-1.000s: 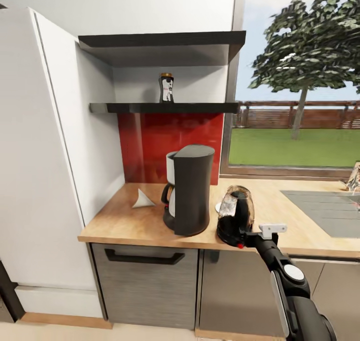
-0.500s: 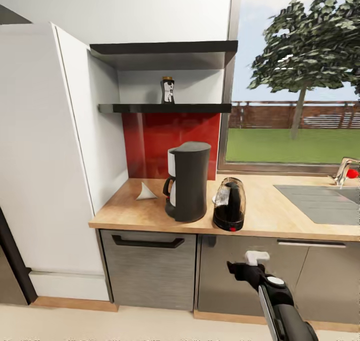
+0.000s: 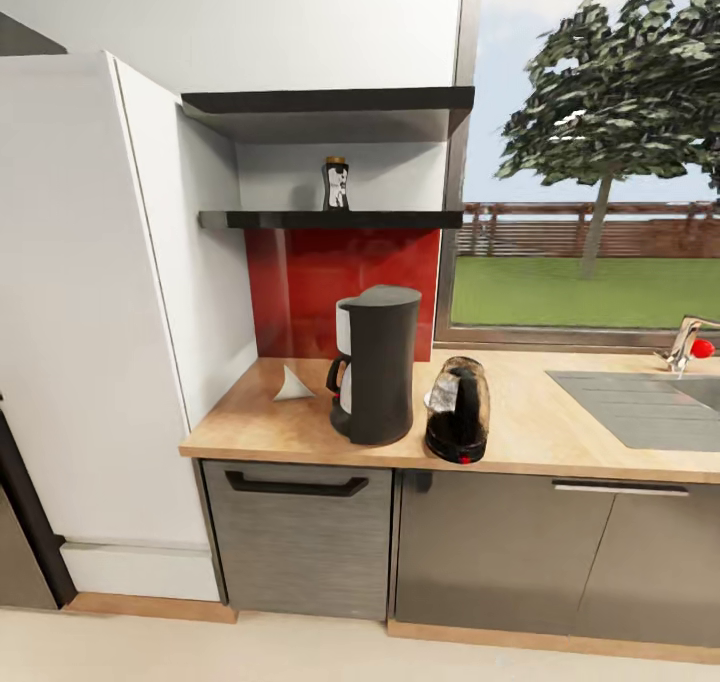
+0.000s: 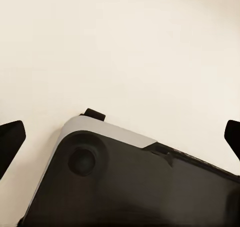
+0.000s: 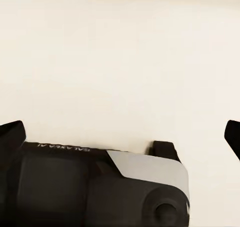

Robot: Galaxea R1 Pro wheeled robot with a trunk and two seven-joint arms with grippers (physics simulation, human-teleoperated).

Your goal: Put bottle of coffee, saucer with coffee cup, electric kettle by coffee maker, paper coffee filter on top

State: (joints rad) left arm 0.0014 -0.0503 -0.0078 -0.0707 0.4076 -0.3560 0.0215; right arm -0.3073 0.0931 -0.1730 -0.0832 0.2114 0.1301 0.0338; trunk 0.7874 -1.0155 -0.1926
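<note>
Pale wood-coloured bench [image 3: 560, 432] runs across the head view above grey cabinet fronts, and the task's things sit toward its left end. The coffee maker [image 3: 378, 364] stands upright there, its carafe handle facing left. Just to its right, near the front edge, the electric kettle [image 3: 458, 410] stands close beside it, red switch toward the camera. The paper coffee filter [image 3: 293, 385] lies on the bench to the left of the coffee maker, a little farther back and apart from it. The bottle of coffee [image 3: 337, 183] stands on the dark kitchen shelf [image 3: 400, 219] above, before a white wall, with a red backsplash [image 3: 300, 282] beneath the shelf. A sink [image 3: 650, 402] is set in the bench at far right.

In the wrist views, the left gripper [image 4: 120, 137] and the right gripper [image 5: 120, 137] each have their dark fingertips spread wide at the picture's edges, holding nothing, over the robot's dark base and the cream floor [image 4: 150, 47].
</note>
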